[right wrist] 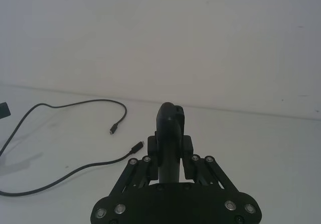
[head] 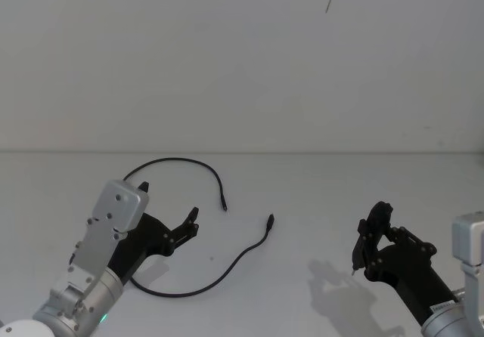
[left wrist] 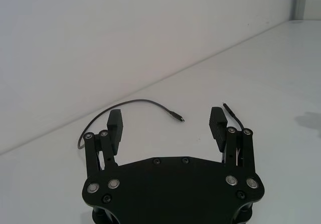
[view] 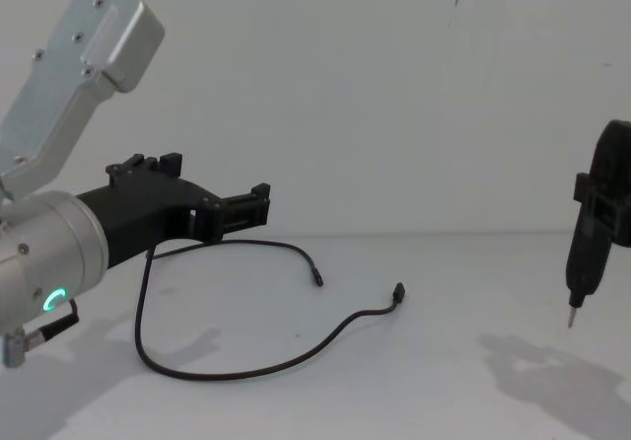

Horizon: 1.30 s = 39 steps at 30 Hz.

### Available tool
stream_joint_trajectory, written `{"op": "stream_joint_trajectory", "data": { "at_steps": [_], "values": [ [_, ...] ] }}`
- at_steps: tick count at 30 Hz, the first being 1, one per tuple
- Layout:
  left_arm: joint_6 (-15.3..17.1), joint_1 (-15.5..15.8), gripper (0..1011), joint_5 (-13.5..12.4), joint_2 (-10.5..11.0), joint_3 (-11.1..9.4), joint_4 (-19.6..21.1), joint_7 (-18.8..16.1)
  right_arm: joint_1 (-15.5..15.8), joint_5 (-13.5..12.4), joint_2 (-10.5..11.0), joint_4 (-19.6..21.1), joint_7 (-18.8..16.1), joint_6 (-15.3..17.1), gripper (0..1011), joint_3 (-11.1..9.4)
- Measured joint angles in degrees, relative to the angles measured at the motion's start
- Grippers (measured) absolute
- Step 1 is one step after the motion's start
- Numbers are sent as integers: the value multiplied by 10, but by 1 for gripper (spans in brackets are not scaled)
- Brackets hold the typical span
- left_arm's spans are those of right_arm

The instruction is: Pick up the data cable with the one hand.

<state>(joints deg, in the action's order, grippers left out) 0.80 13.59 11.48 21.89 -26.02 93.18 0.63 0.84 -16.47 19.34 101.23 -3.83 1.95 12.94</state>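
Bright, even light from above floods the white worktop (view: 434,381) and wall (view: 345,85). Soft grey shadows lie on it beneath the tool (view: 590,233) and the left gripper (view: 217,179); a green ring (view: 54,300) glows on that arm.

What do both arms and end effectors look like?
Left end effector: black two-finger linkage, ribbed pads, silver screw heads, on a thick silver arm with a green glowing ring. Right end effector: same black screwed linkage on a silver-grey arm.

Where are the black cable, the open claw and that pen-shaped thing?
data cable (head: 181,159), head view, top of its far arc.
left gripper (left wrist: 165,114), left wrist view, midway between its open fingertips.
pen-like tool (view: 580,274), chest view, lower barrel.
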Motion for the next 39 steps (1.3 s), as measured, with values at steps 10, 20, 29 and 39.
{"op": "stream_joint_trajectory", "data": {
  "at_steps": [10,20,29,39],
  "values": [
    [0,0,1000,0,0,0,0,0,0,0,0,0,0,0,263,0],
    [0,0,1001,0,0,0,0,0,0,0,0,0,0,0,263,0],
    [0,0,1001,0,0,0,0,0,0,0,0,0,0,0,263,0],
    [0,0,1001,0,0,0,0,0,0,0,0,0,0,0,263,0]
  ]
}}
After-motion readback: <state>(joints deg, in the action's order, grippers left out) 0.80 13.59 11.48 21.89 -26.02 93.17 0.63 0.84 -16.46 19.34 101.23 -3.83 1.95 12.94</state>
